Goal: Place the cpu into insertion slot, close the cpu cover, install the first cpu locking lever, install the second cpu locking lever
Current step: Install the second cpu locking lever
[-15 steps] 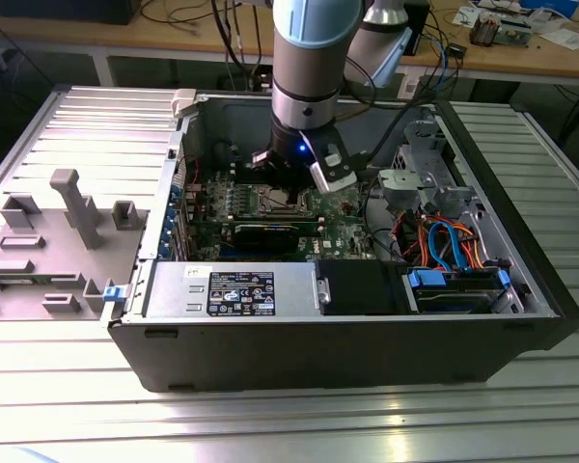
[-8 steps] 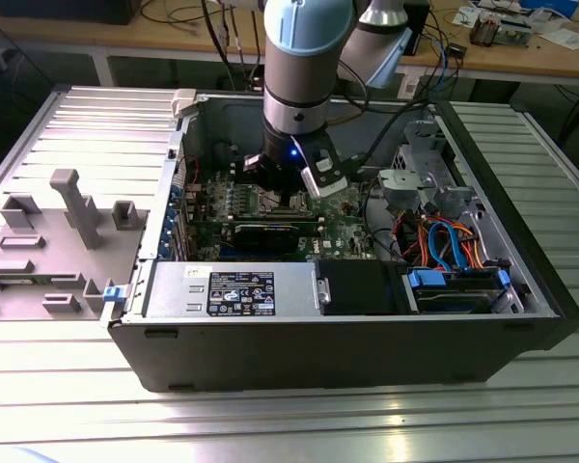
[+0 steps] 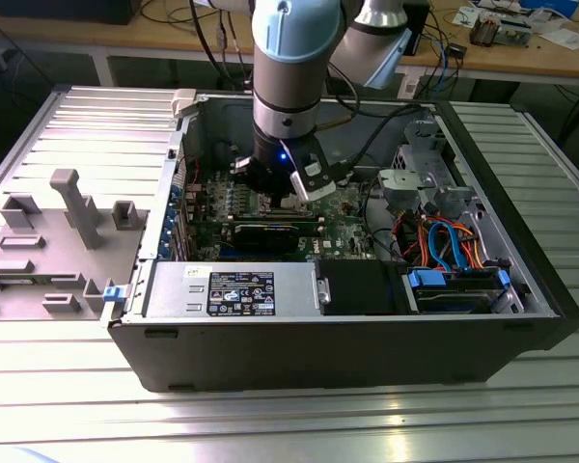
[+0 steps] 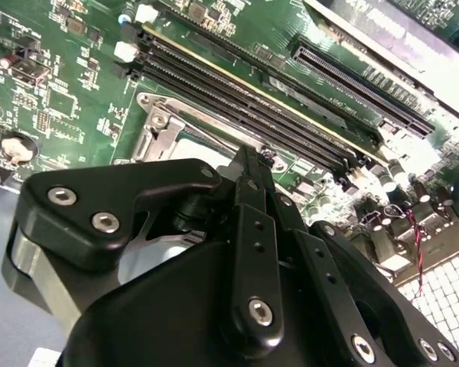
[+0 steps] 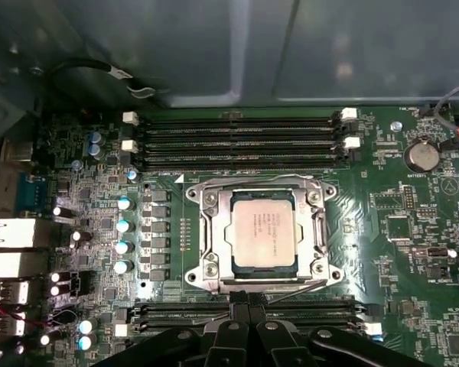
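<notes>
Exterior view. An open computer case (image 3: 270, 318) lies on a ribbed metal bench (image 3: 68, 386). The arm reaches down into the case at upper centre of the frame, and its hand (image 3: 288, 193) hangs low over the green motherboard (image 3: 343, 231). The socket itself is hidden under the wrist here.

Second wrist view. The black hand (image 4: 249, 164) fills the lower half of the frame, its fingertips drawn together to a narrow point with nothing between them. The tip sits just over the near edge of the cpu cover (image 4: 157, 126), whose silver frame shows at centre left. The long black memory slots (image 4: 245, 99) run diagonally just beyond it.

First wrist view. At centre frame the cpu (image 5: 260, 233) lies flat in the insertion slot (image 5: 237, 267), its dull silver top showing through the window of the cpu cover (image 5: 214, 237), which lies down over it. Thin wire levers seem to run along the frame's edges; whether either is latched I cannot tell. The hand (image 5: 245, 310) enters from the bottom edge, its closed tips just beside the lower side of the frame.

Judgement: seating and covering look done, so lever work appears to be in hand. To do it well, the narrow tip should bear on the lever wire alone, press steadily, and stay clear of the chip and the neighbouring memory slots.
</notes>
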Robot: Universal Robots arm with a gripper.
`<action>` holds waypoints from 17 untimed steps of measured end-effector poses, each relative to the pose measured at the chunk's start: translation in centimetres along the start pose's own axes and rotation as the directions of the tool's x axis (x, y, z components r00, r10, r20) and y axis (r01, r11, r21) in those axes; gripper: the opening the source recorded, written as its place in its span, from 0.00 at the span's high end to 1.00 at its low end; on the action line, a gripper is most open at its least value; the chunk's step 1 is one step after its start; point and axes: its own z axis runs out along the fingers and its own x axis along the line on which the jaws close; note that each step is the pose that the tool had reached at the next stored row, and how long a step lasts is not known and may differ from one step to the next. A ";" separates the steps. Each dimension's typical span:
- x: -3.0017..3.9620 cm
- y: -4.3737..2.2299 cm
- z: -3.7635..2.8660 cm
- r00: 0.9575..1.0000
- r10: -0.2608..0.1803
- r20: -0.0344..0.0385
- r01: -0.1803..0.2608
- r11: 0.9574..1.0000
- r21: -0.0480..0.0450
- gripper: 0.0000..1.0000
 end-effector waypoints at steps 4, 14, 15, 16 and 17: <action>0.12 -0.41 0.20 1.000 0.000 -0.004 -0.001 1.000 -0.014 0.89; 0.20 -1.04 0.20 1.000 0.000 -0.005 -0.001 0.999 -0.048 0.89; 0.20 -1.16 0.18 1.000 0.000 -0.006 -0.001 0.999 -0.052 0.89; 0.20 -1.34 0.14 1.000 0.000 -0.006 -0.001 0.998 -0.057 0.89; 0.20 -1.50 0.11 1.000 0.000 -0.006 -0.001 0.998 -0.061 0.89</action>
